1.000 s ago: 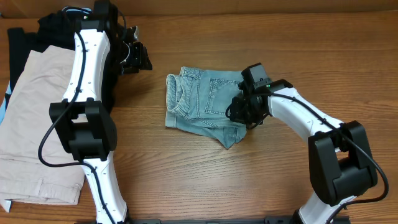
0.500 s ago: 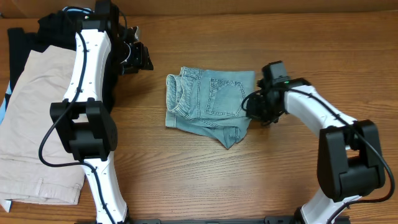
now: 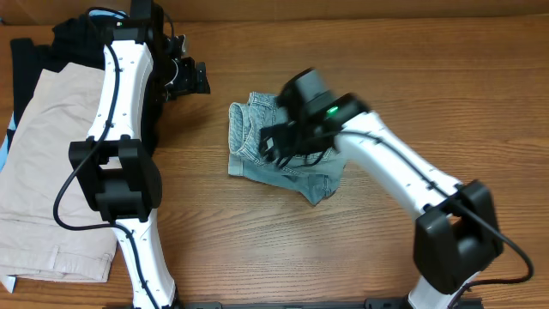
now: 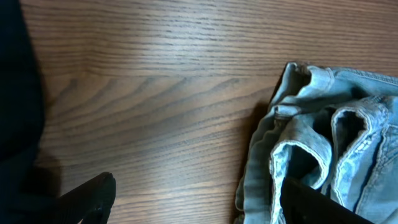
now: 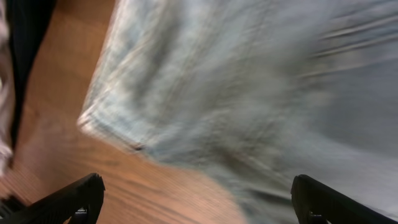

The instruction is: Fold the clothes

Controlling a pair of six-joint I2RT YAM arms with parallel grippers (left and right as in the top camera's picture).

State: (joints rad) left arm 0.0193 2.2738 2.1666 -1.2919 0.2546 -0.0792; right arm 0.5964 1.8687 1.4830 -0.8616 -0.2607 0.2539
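Note:
The clothes, light blue denim shorts (image 3: 246, 142), lie folded in a compact bundle at the table's middle. My right gripper (image 3: 271, 148) hovers over the bundle's middle, blurred by motion. In the right wrist view it (image 5: 199, 202) is open, with denim (image 5: 249, 93) and bare wood below and nothing between the fingers (image 5: 74, 199). My left gripper (image 3: 196, 77) stands open at the back left, apart from the shorts. The left wrist view shows it (image 4: 199, 205) wide open over wood, with the shorts' waistband and belt loops (image 4: 311, 137) under its right finger (image 4: 311, 202).
Beige khaki shorts (image 3: 51, 172) lie flat at the left edge. A black garment (image 3: 69, 39) sits behind them under the left arm (image 3: 120, 103). The right arm (image 3: 403, 176) stretches diagonally from the front right across the table.
My right gripper has opened, letting go of the shorts' right side, and has swung left over the bundle. The left gripper has opened wider in place.

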